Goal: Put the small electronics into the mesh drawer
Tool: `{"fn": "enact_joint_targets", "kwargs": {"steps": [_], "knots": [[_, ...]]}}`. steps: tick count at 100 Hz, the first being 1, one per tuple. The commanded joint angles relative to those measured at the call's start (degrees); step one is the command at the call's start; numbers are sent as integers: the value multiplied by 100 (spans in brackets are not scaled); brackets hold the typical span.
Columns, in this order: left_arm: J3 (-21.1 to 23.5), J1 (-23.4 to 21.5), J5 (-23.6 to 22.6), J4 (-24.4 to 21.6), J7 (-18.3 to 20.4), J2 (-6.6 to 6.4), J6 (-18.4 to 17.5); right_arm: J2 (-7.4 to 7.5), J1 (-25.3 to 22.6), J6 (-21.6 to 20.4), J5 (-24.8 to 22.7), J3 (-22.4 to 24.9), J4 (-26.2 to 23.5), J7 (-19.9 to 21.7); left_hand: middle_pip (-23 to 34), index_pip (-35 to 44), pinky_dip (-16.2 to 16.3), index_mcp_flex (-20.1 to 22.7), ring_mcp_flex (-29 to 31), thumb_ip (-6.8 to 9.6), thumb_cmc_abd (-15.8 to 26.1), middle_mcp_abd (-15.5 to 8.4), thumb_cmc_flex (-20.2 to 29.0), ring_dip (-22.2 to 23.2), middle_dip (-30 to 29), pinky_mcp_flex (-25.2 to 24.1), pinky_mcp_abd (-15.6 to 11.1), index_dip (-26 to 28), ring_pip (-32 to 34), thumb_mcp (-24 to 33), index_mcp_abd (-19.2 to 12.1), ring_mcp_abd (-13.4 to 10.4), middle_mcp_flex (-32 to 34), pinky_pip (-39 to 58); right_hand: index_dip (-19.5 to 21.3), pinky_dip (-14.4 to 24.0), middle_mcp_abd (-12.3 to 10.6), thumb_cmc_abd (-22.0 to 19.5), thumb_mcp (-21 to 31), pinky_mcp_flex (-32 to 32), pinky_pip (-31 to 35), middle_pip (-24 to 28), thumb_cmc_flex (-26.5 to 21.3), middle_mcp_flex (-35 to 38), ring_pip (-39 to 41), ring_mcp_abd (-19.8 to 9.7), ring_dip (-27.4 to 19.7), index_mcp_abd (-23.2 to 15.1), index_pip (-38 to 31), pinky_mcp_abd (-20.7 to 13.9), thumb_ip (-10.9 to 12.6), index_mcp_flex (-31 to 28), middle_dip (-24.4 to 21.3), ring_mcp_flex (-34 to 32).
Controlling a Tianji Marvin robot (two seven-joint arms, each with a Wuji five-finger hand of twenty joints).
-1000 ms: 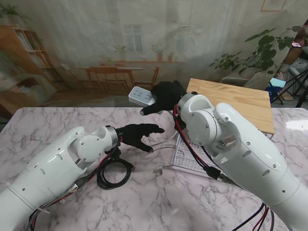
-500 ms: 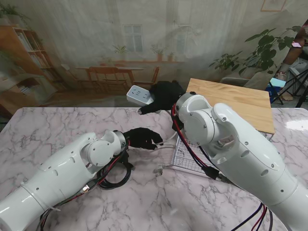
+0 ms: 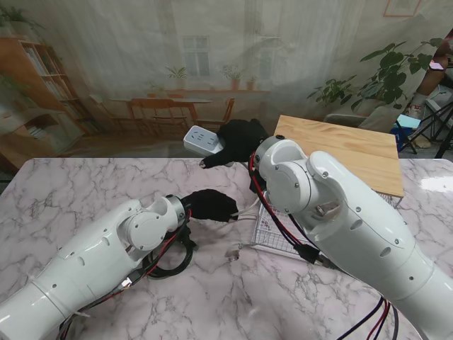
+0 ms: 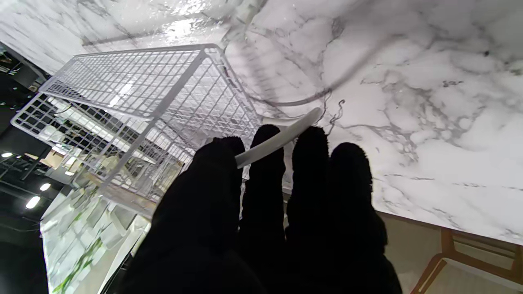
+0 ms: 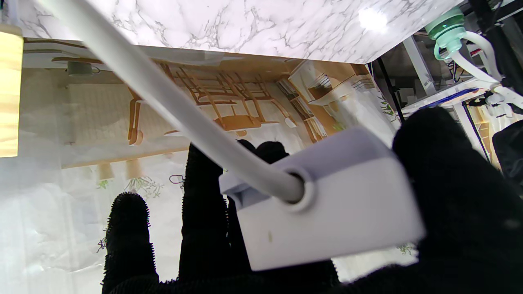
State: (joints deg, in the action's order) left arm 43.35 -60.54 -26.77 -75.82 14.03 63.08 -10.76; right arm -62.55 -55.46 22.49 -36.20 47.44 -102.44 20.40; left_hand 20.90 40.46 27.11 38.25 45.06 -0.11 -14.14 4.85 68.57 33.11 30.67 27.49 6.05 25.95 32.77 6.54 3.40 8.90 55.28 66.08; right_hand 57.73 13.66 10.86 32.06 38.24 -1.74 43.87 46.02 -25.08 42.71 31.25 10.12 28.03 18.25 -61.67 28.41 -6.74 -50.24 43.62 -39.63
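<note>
My right hand [image 3: 237, 142] holds a white power strip [image 3: 202, 140] in the air past the table's far edge. In the right wrist view the power strip [image 5: 327, 208] fills the palm, and its white cable [image 5: 163, 98] runs out of its end. My left hand [image 3: 211, 205] is curled just left of the white mesh drawer [image 3: 272, 230], which my right arm mostly hides. The left wrist view has the white cable [image 4: 282, 139] pinched across the fingertips of my left hand [image 4: 265, 196], with the mesh drawer [image 4: 135, 102] close beside it.
A coil of black cable [image 3: 168, 256] lies on the marble table [image 3: 85, 191] beside my left forearm. A wooden board [image 3: 347, 149] sits at the far right, behind the drawer. My right arm's red and black wires hang over the drawer.
My left hand's fingers have curled from spread to closed on the white cable beside the drawer. My right hand has carried the power strip slightly to the left.
</note>
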Motion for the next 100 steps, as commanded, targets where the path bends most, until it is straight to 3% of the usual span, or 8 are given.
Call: {"fn": "enact_joint_targets", "kwargs": {"steps": [1, 20, 38, 64, 100], "knots": [[99, -113, 20, -203, 153, -77, -113, -7, -15, 32, -56, 51, 13, -20, 226, 679, 182, 316, 121, 34, 42, 151, 496, 360, 344, -92, -148, 300, 435, 193, -307, 376, 185, 276, 212, -22, -429, -1430, 1529, 136, -98, 387, -1052, 153, 415, -84, 26, -884, -623, -16, 144, -888, 129, -69], [937, -760, -143, -958, 525, -292, -603, 35, -125, -36, -266, 189, 14, 39, 721, 917, 546, 199, 86, 68, 57, 351, 494, 1284, 1203, -250, 72, 961, 916, 439, -335, 508, 119, 677, 205, -18, -437, -1413, 1549, 113, -92, 401, -1044, 157, 424, -92, 29, -879, -628, -19, 142, -891, 130, -77], [1870, -1442, -308, -1681, 803, -439, -1084, 61, -203, -143, -430, 256, 130, 65, 1093, 967, 802, 134, 176, 104, 160, 454, 491, 1718, 1716, -193, 297, 1273, 1218, 518, -348, 586, 97, 846, 203, -11, -445, -1415, 1559, 88, -79, 419, -1034, 166, 433, -92, 31, -881, -637, -33, 139, -898, 135, -82], [2899, -2067, -561, -2279, 833, -502, -1563, 87, -266, -280, -574, 267, 283, 95, 1277, 965, 843, 96, 318, 133, 308, 493, 536, 1871, 1931, 30, 418, 1452, 1398, 439, -364, 630, 121, 968, 196, -4, -450, -1395, 1573, 86, -71, 436, -1030, 163, 440, -105, 31, -863, -639, -34, 141, -904, 135, -77], [3786, -2397, -487, -2930, 615, -481, -2077, 117, -314, -684, -704, 131, 265, 171, 1389, 975, 832, 120, 484, 162, 326, 484, 531, 1947, 1895, 245, 440, 1563, 1529, 400, -399, 595, 193, 1096, 189, 3, -488, -1394, 1584, 74, -49, 446, -997, 183, 438, -120, 22, -891, -641, -35, 139, -910, 128, -103]]}}
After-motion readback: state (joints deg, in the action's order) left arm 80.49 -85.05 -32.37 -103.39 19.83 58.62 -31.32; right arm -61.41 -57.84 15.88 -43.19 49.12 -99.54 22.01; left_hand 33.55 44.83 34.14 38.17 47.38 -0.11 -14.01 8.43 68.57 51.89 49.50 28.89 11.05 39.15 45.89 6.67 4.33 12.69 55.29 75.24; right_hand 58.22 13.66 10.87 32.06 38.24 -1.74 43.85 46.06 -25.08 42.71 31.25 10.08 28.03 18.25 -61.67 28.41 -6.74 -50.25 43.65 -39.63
